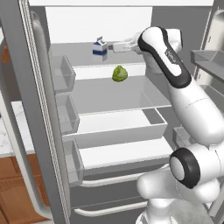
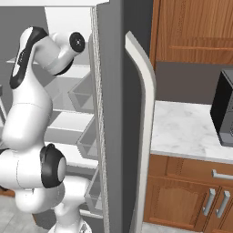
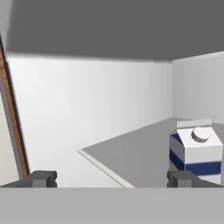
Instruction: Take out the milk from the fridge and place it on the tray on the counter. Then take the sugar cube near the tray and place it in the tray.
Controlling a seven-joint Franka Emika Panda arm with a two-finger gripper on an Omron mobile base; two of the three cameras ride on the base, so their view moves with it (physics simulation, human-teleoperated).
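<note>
A: Inside the fridge (image 1: 131, 103), doors swung wide; one milk (image 1: 100, 48) carton upright on the top shelf, near that shelf's front edge; one round green vegetable (image 1: 119, 73) a shelf lower, well apart.

B: Gripper (image 1: 111, 47) just beside the carton; jaws spread wide, holding nothing; in the hand view, the carton (image 3: 195, 151) sits right beside one fingertip (image 3: 179, 177), bare grey shelf on its other side.

A: Three clear door bins (image 1: 61, 74) stacked along the left door; counter (image 2: 191, 129) beyond the right door, one dark appliance (image 2: 223, 113) on it.
</note>
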